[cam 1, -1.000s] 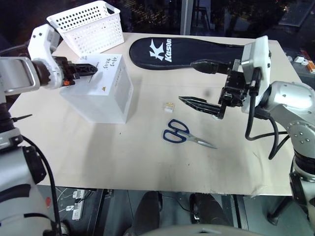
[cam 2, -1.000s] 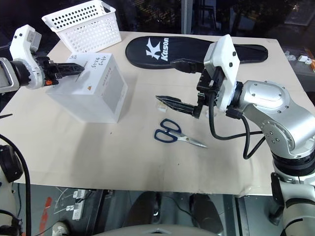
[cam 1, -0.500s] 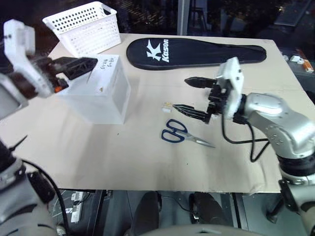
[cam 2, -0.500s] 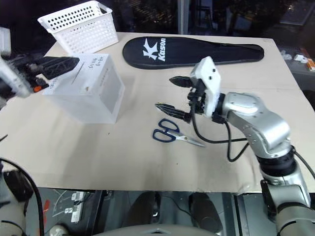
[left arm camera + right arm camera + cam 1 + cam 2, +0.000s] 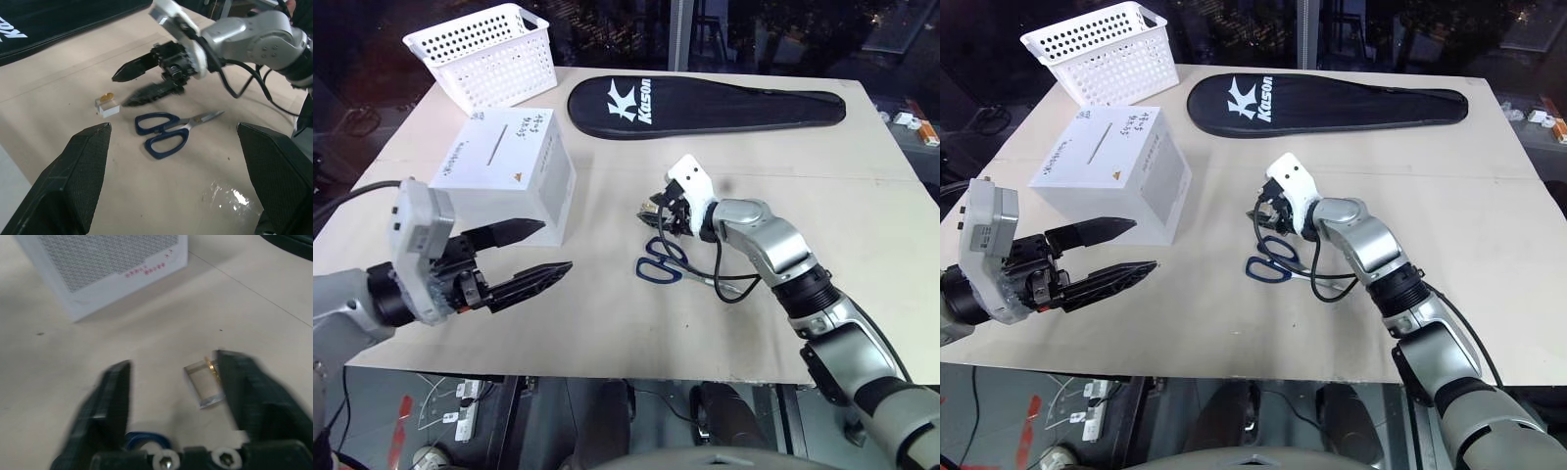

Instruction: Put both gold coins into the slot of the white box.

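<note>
Table (image 5: 607,323) bearing the white box (image 5: 509,176), its slot (image 5: 494,149) on the top face. Right gripper (image 5: 128,87) lies low just beside the blue scissors (image 5: 664,264), on their far side, jaws part open around nothing. One gold coin (image 5: 106,96) sits on a small clear block (image 5: 204,386), between the box and the right gripper and beside one fingertip (image 5: 234,377). Left gripper (image 5: 540,250) hovers on the near side of the box, jaws spread wide and empty.
</note>
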Available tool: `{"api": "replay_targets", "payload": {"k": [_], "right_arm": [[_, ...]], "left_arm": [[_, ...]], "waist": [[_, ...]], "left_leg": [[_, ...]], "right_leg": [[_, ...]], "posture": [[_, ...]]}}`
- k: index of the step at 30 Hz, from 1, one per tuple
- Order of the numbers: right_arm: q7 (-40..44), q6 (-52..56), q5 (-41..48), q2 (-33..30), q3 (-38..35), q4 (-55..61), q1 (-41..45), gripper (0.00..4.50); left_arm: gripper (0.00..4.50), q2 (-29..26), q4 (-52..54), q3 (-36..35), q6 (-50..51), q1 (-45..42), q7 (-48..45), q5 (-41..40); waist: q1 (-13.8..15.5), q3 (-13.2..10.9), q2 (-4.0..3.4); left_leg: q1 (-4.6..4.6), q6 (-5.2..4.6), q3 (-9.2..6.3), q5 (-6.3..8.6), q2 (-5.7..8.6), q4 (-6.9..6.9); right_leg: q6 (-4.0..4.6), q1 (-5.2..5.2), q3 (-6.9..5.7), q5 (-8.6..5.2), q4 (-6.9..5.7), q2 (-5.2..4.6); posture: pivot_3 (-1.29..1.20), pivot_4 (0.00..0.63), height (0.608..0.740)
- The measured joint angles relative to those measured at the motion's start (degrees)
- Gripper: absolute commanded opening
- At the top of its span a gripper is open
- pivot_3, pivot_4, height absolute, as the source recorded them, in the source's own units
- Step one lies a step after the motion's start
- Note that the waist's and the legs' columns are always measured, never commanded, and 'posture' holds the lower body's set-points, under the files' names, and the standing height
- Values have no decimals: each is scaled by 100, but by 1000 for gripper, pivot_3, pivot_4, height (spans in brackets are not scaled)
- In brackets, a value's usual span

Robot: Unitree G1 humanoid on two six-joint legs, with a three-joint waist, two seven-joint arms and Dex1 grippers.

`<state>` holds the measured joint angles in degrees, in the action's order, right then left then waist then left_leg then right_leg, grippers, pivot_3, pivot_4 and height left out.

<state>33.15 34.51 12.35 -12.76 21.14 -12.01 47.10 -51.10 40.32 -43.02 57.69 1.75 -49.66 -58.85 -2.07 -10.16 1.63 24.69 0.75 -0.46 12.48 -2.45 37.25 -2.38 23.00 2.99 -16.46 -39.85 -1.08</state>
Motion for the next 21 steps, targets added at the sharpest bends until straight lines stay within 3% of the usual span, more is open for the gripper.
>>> {"api": "replay_targets", "payload": {"k": [20,21], "right_arm": [[114,-490,-609,481,-245,-1286,352,1724],[114,-490,-614,486,-248,-1300,354,1460]], "left_arm": [[4204,-77,136,70,-720,520,341,8],[4204,-77,140,78,-723,521,347,7]], "waist": [[-41,-2,-3],[-42,-2,-3]], "left_leg": [[0,0,1,0,-3,-5],[0,0,2,0,-3,-5]], "right_leg": [[0,3,2,0,-1,3],[0,3,2,0,-1,4]], "posture": [[0,150,740],[0,150,740]]}}
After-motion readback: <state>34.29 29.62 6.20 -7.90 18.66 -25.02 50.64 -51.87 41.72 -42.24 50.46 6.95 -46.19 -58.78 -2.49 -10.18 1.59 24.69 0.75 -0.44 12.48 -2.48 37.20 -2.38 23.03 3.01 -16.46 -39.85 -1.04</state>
